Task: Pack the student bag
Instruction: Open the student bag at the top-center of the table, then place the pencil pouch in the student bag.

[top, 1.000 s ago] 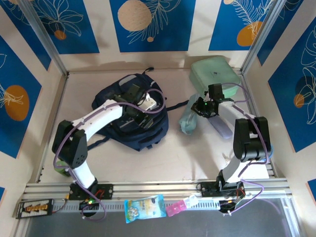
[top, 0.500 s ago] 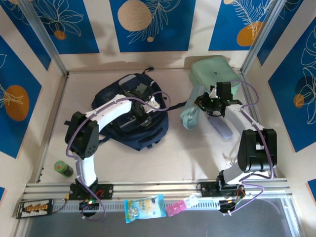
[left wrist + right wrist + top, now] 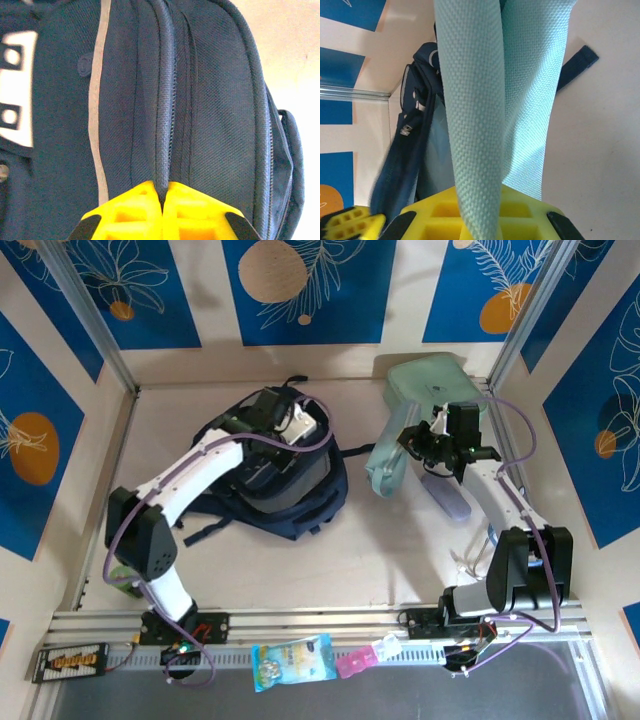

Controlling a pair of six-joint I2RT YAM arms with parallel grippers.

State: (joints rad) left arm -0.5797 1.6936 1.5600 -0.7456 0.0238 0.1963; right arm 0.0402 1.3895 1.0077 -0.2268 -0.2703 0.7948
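Student bag [image 3: 300,505] lies on table [image 3: 300,575] amid blue-patterned walls [image 3: 300,290], left gripper [image 3: 162,200] clenched on it, right gripper [image 3: 480,202] grasping mint pouch [image 3: 470,100].

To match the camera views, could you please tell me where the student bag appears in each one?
Top external: student bag left of centre.
Left wrist: student bag spans the frame; left gripper shut on its seam.
Right wrist: student bag at left, behind mint fabric.
Shared landmark: table.

Left claw [image 3: 162,195] pinched closed on student bag [image 3: 220,110] zipper ridge [image 3: 165,100]; pale stripe [image 3: 96,100] alongside.
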